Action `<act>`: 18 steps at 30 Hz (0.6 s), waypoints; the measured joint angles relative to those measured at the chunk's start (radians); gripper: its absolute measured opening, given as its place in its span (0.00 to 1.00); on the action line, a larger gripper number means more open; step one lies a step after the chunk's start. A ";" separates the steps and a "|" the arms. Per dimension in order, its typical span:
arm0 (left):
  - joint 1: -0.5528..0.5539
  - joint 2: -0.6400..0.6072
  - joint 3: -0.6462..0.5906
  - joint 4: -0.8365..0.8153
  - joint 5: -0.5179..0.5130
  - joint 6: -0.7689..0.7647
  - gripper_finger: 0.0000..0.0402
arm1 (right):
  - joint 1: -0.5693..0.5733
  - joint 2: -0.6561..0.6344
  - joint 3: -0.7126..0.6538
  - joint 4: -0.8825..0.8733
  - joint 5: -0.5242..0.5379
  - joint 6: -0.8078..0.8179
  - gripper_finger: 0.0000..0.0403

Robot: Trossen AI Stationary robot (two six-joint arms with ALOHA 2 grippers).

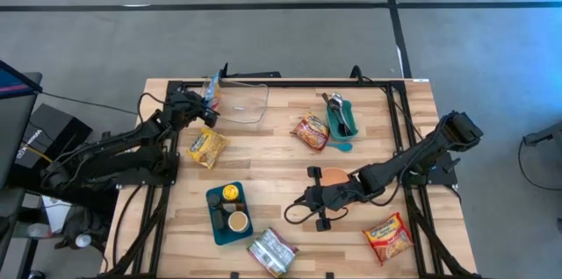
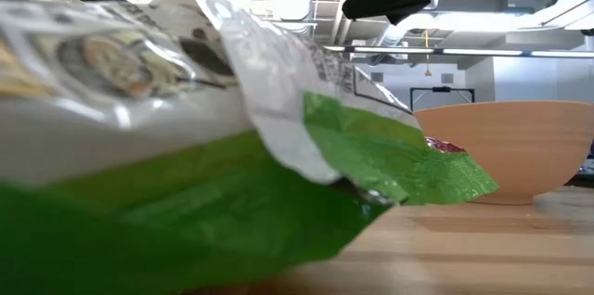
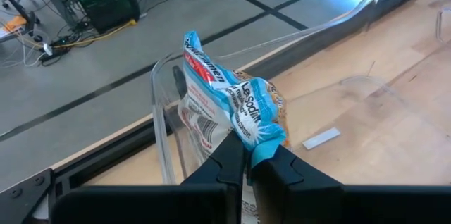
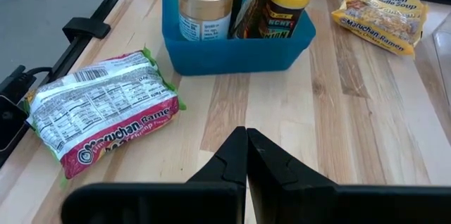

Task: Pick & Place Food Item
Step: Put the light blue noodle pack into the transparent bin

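On the left side of the table (image 1: 263, 174) your left gripper (image 3: 246, 155) hangs over the near corner of the clear plastic container (image 1: 241, 102), and its fingers (image 3: 224, 159) pinch the blue-and-white noodle packet (image 3: 229, 101) by one thin edge only, so the packet stands up above them. This is the weak point: I judge that if you swing the arm quickly, the foil can slide out and fall on the rim or outside the container. It can also catch on the container wall if you lower it too near this corner. Just beside the left arm a yellow ramen packet (image 1: 207, 146) lies on the table, and nearer the middle the blue tray (image 1: 227, 215) holds a cup and a yellow-lidded jar. A green-edged ramen packet (image 4: 99, 111) lies near the front edge. More to the right, the right gripper (image 4: 245, 155) hovers well above bare table, beside the tan bowl (image 1: 335, 176), with fingers pressed together and holding nothing. It stays well apart from the left arm, so I see no risk of collision there.
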 joint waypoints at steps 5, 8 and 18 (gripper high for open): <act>0.000 0.000 0.000 -0.018 -0.013 0.000 0.03 | 0.000 0.000 0.000 0.000 0.000 -0.003 0.00; 0.000 0.000 0.000 -0.023 -0.013 0.000 0.03 | 0.000 0.000 0.000 0.000 0.000 -0.003 0.00; 0.000 0.000 0.000 -0.025 -0.014 0.000 0.04 | 0.001 0.001 0.000 0.000 -0.002 -0.003 0.00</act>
